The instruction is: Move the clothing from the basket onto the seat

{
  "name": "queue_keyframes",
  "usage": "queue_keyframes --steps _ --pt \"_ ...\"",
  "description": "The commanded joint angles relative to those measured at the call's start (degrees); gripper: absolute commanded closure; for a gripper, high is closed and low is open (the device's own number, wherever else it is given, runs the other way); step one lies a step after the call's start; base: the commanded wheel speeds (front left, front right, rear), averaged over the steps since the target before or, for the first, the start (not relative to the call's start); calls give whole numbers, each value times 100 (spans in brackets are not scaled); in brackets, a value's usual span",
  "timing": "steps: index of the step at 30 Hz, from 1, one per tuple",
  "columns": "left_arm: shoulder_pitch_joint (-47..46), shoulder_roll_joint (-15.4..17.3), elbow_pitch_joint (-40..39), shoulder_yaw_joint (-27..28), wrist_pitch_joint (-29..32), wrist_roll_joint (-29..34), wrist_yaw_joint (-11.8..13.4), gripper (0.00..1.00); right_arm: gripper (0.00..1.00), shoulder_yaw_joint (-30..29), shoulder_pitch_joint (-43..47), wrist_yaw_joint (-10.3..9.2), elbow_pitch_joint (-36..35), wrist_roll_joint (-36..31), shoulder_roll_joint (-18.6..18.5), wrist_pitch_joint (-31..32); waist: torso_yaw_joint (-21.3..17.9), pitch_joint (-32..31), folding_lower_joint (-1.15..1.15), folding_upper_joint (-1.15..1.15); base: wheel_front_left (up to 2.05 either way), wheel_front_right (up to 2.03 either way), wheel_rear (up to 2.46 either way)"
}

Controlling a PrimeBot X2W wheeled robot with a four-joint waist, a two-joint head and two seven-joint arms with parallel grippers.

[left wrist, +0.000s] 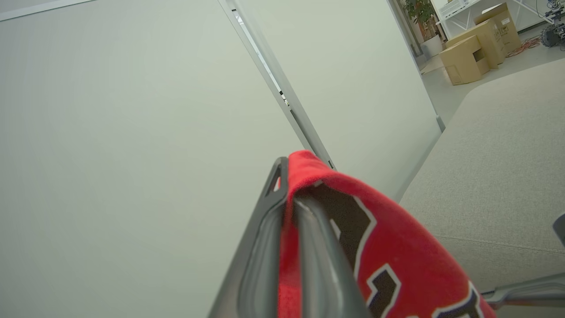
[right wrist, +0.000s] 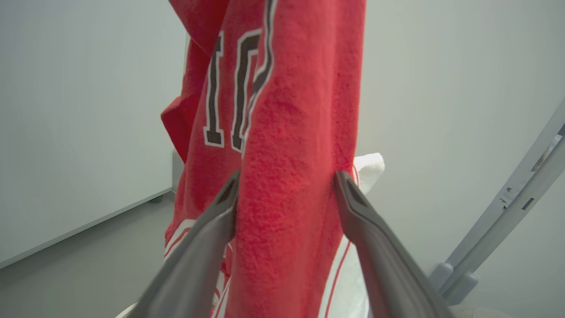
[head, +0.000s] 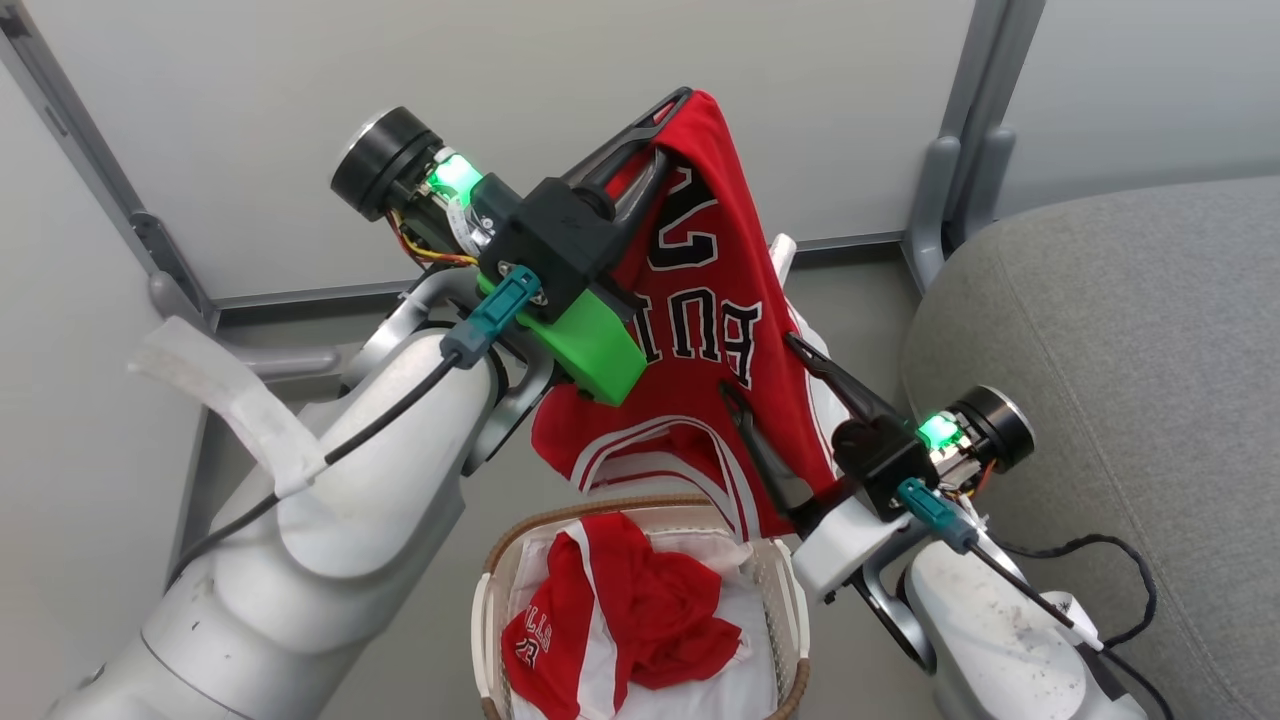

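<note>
Starting at far left in head view: L gripper is raised high, fingers pinched together on the top edge of the jersey. L wrist view shows red fabric squeezed between the two closed fingers at the tip. Jersey hangs down from that pinch, black-and-white lettering facing the camera, white-trimmed hem dangling just above the basket, clear of it.

Basket sits bottom centre on the floor. Inside it: a crumpled red garment w/ white trim, lying on a white cloth.

Right of the basket, R gripper points up and inward, jaws wide apart, one finger on each side of the jersey's lower hanging part. R wrist view shows a thick fold of red fabric filling the gap, its edges meeting both fingertips; can't tell if they press on it.

Seat takes up the far right, near the R arm, apart from the jersey.
</note>
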Motion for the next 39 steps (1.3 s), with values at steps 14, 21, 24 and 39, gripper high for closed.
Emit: queue_keyframes --steps 14,21,24,39 --pt "536 147 -251 135 89 -326 270 100 100 361 -471 -6 990 467 -24 -27 93 -7 0 0 0 0 0" --pt "1391 216 -253 418 -150 -775 569 64 100 -78 -481 -6 937 427 -22 -27 3 47 0 0 0 0 0" --pt "1808 162 -193 462 -258 -1010 644 0 100 -282 -475 -6 898 382 -22 -27 -31 71 0 0 0 0 0" --pt "3099 -107 293 264 -707 -1421 703 0 100 -1264 -451 -6 811 -106 -167 -28 -132 223 0 0 0 0 0"
